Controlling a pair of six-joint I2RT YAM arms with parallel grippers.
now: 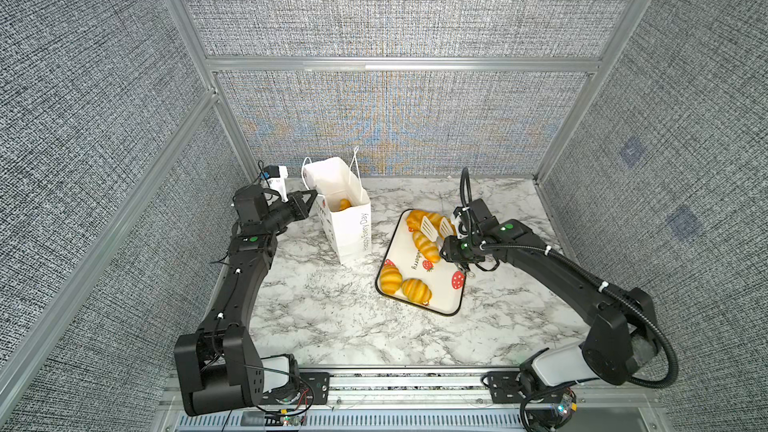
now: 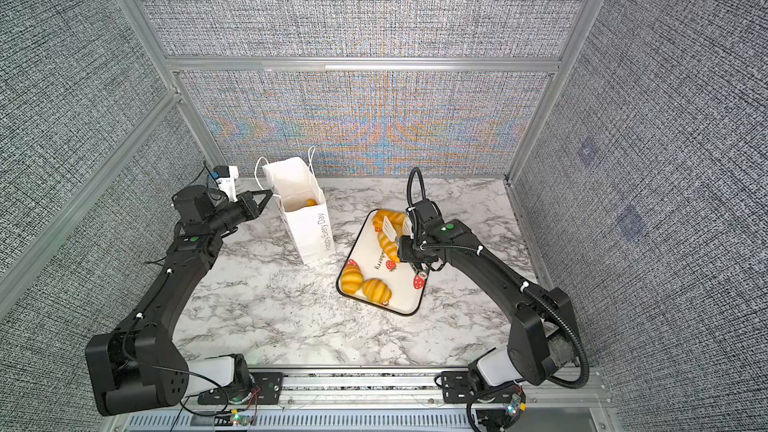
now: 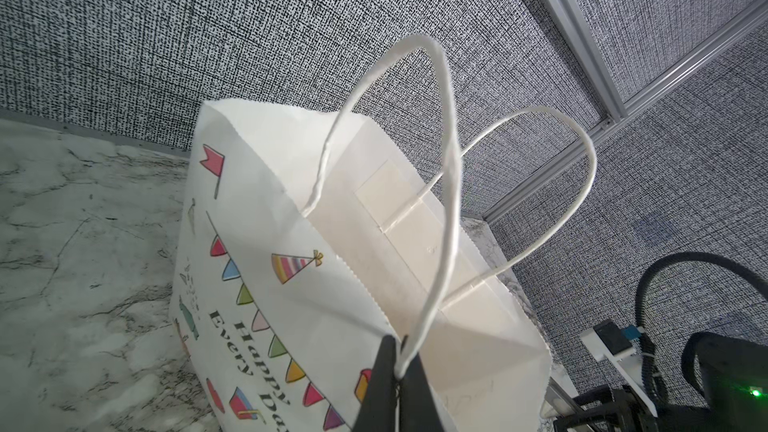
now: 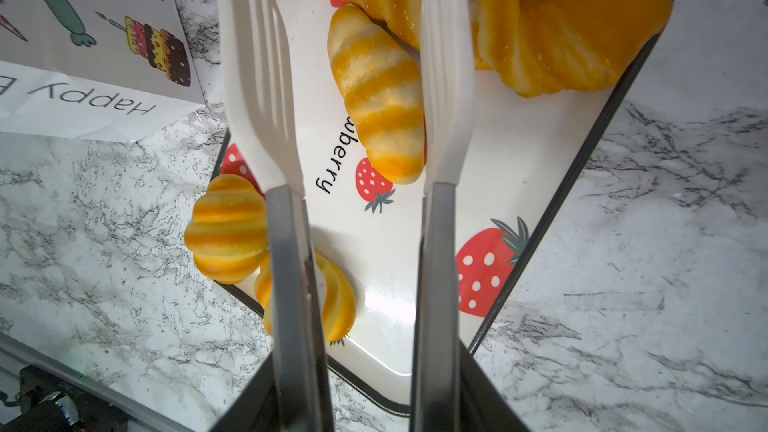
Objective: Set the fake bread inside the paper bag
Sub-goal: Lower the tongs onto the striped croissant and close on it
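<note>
While the left tool is pinching tight on the paper bag's cord handle, the right tool is gripping half-spread tongs straddling a croissant among the fake bread lying on the tray, one piece apparently sitting inside the bag.

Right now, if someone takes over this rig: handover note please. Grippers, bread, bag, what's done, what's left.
Left gripper: shut on the cord handle of the paper bag, which stands upright with its mouth open.
Right gripper: holding the white tongs. The blades are apart, one on each side of a croissant mid-tray, not squeezing it.
Done: one piece of fake bread shows inside the bag.
Left on the tray: that croissant, two small croissants at the near end, and bigger pieces at the far end, count unclear.
</note>
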